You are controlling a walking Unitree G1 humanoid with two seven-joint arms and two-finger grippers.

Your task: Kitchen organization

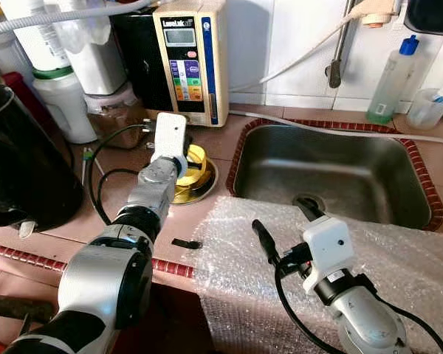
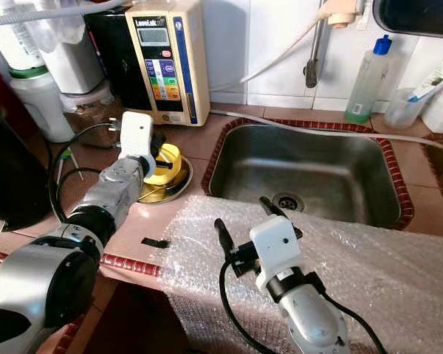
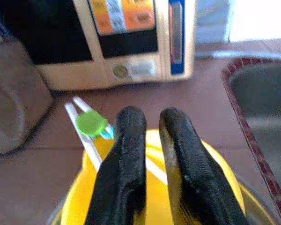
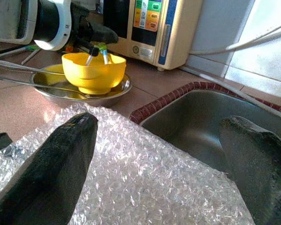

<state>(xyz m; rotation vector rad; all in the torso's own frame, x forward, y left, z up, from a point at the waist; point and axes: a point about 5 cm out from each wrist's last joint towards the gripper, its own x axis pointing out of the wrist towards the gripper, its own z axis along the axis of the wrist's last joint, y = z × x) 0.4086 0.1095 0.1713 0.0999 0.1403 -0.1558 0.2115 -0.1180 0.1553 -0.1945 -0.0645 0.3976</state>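
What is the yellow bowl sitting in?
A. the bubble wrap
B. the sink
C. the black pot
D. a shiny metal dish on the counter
D: the yellow bowl rests in a shallow metal dish on the counter, beside the sink, with the left gripper at its rim.

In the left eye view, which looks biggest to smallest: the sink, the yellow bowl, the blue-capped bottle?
1. Sink
2. Blue-capped bottle
3. Yellow bowl, partly hidden behind the left gripper, so the last two are uncertain.
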